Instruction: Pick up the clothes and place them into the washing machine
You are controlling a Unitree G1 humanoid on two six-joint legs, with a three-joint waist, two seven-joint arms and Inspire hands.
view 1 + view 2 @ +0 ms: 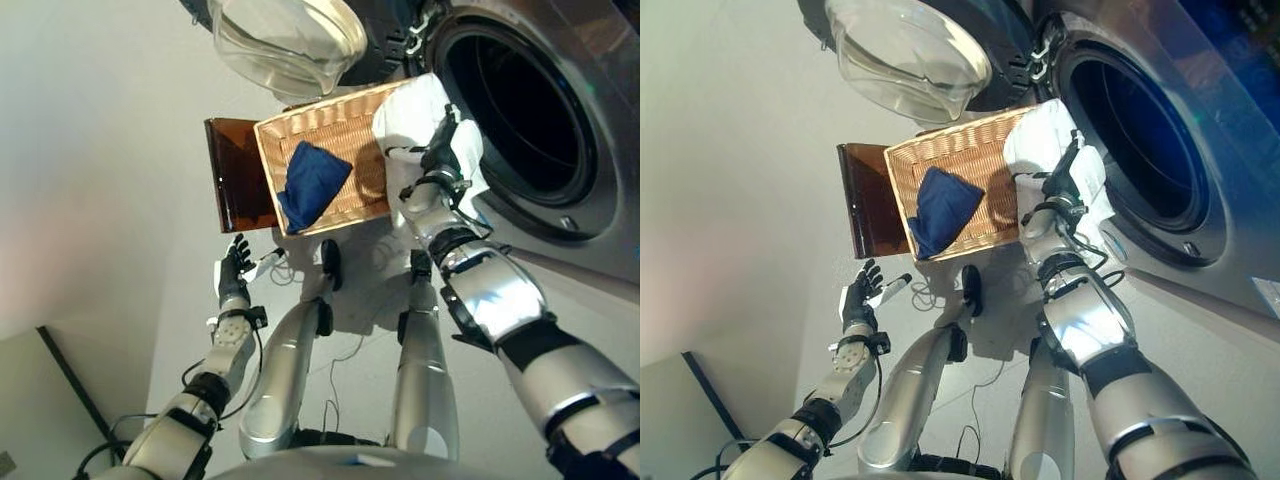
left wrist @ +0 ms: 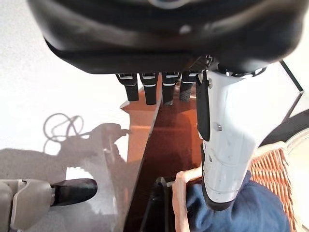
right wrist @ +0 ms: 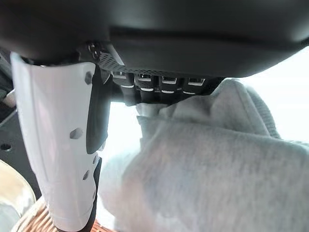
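Pressed against a soft white fleece garment (image 3: 203,159) between basket and drum, the right hand (image 1: 441,150) holds its fingers spread; the wrist view shows nap. A dark blue cloth (image 1: 312,183) lies in the woven wicker basket (image 1: 330,125). The left hand (image 1: 235,268) hangs open, near left.

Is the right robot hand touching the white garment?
Touching: the right wrist view shows the right robot hand with fingers spread against the white garment.

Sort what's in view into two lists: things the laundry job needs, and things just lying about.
Belongs to the job:
white garment, against the open right hand
blue garment in the wicker basket
washing machine, its door open

Just lying about:
brown stand beside the basket
left hand, idle
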